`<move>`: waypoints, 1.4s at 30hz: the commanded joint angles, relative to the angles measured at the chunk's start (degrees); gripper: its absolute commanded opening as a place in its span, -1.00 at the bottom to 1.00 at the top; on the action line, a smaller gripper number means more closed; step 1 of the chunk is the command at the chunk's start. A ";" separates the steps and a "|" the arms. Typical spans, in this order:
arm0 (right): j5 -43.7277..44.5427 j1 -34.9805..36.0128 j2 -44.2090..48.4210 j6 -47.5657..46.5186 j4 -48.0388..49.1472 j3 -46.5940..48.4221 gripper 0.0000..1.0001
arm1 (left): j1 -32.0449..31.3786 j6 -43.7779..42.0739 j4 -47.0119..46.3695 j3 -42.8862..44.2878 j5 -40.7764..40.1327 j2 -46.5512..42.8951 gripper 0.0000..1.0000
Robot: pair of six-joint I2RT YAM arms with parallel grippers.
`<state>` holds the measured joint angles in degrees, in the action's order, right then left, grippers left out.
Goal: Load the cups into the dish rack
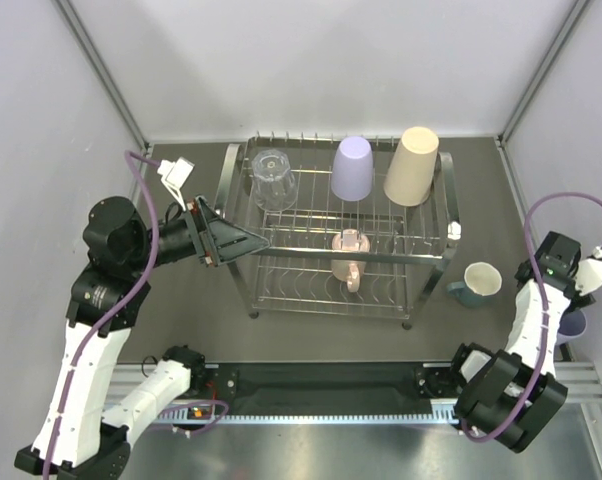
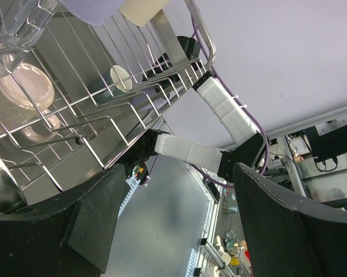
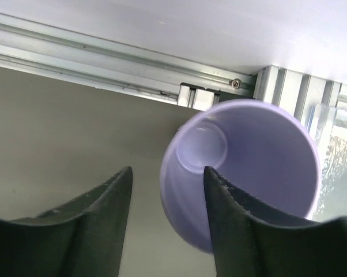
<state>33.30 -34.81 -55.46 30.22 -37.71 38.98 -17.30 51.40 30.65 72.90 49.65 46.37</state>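
The right pincer is at the right edge of the worktop, directly above the lavender cup that is not yet loaded. This cup seems to stand upright, so its long axis points up toward the pincer and its mouth is open to it. One finger reaches over the mouth and the other finger is outside, so the left wall of the cup lies between them. The jaws are partly open: a gap of bare worktop shows between the outside finger and the wall, so I judge that the cup is not yet gripped.

The rack lies to the left of this cup and a little farther, with the teal mug on the worktop between them. The right arm is clearly the nearer one.

The left pincer is wide open and holds nothing, at the left side of the rack.
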 commanded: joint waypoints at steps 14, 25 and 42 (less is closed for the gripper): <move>-2.19 -0.79 -2.46 0.99 2.03 3.47 -0.93 | 0.16 4.06 3.62 0.31 -7.11 -1.98 0.61; -5.35 0.00 -0.61 -0.69 1.94 8.03 -1.00 | 0.16 -0.15 8.63 5.22 -11.24 -4.09 0.66; -14.11 20.38 3.78 1.32 27.47 25.43 -1.00 | 0.16 4.50 -15.09 6.37 -16.50 -9.01 0.82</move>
<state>23.94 -17.10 -53.28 29.85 -25.32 59.53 -17.30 54.81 24.23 77.47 36.38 38.22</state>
